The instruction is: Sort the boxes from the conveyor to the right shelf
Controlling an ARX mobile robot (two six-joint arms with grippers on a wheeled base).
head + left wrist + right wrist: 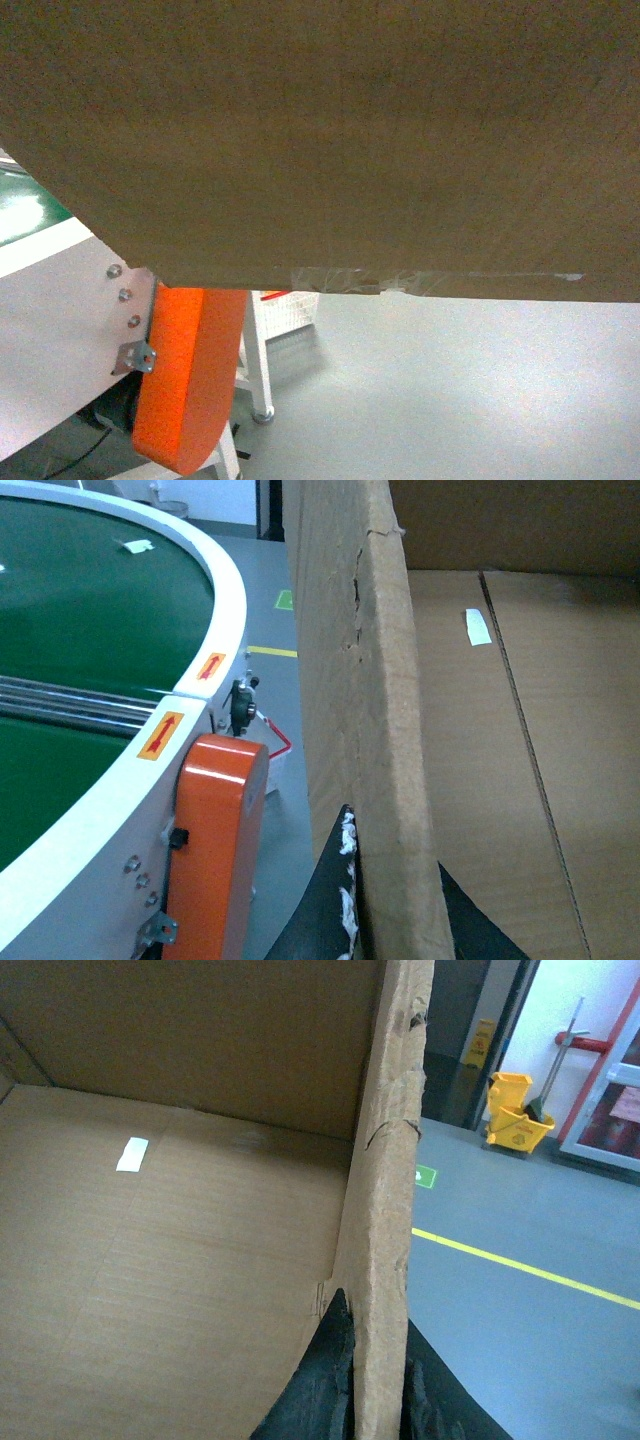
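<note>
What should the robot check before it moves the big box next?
1. Left gripper pinching the box wall: ok.
2. Right gripper pinching the opposite wall: ok.
3. Box lifted off the conveyor: ok, floor shows under it.
4. Box empty: ok, only a white sticker inside.
5. Head view forward: not ok, box blocks it.
6. Shelf position: cannot tell, not in view.

Grey floor (520,1310) with a yellow line (520,1270) — a yellow mop bucket (512,1110) stands by the far wall.
</note>
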